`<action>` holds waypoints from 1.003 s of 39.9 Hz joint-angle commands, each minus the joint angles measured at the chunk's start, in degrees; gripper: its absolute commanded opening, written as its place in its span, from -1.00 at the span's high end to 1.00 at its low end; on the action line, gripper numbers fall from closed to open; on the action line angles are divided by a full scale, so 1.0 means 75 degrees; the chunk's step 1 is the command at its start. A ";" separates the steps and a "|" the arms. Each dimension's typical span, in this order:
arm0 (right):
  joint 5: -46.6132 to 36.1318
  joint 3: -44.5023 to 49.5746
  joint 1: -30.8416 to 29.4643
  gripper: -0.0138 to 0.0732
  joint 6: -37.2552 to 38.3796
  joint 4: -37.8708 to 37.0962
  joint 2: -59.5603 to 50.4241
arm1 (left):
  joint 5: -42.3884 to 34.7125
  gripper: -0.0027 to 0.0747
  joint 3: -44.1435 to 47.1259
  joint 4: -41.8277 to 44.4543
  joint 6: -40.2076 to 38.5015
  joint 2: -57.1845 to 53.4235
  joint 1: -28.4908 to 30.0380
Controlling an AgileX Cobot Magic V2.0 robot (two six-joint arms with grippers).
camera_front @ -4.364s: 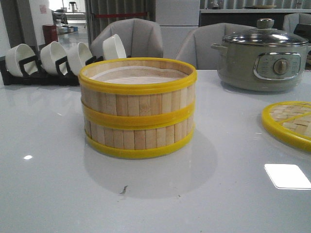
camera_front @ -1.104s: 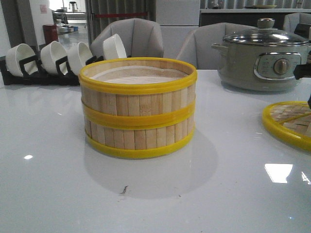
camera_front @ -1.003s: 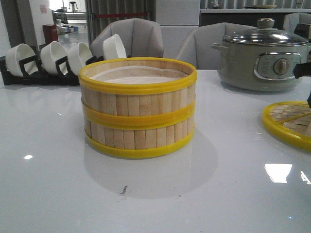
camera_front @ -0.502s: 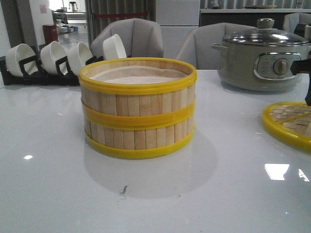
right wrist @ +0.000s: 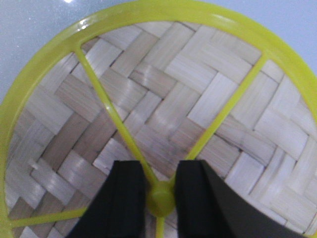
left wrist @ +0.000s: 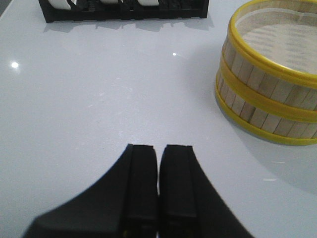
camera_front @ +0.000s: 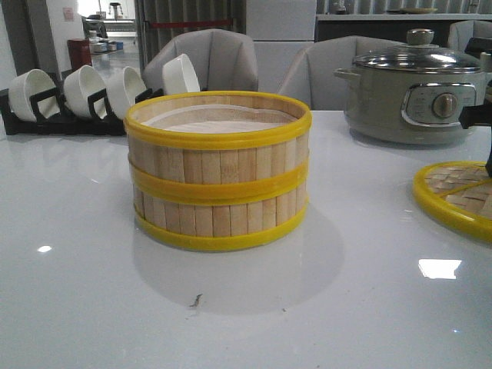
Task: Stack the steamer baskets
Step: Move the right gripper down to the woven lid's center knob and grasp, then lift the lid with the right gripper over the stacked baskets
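Observation:
Two steamer baskets stand stacked in the middle of the table, the upper one on the lower one, both with bamboo slat walls and yellow rims; the stack also shows in the left wrist view. My left gripper is shut and empty, over bare table a short way from the stack. My right gripper is down on the flat woven lid, its fingers closed against both sides of the lid's yellow knob. In the front view only a dark part of the right arm shows above the lid.
A grey-green electric pot with a glass lid stands at the back right. A black rack of white bowls runs along the back left, and the rack shows in the left wrist view. Grey chairs stand behind the table.
The right arm has come into view at the right edge above the lid since the earliest frame. The lid's near rim has shifted very slightly left. The stack has not moved.

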 commanded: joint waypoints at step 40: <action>0.1681 -0.2537 0.0360 0.62 -0.0024 0.0253 -0.0738 | -0.0624 0.71 -0.0221 0.0021 -0.0090 0.0036 -0.0002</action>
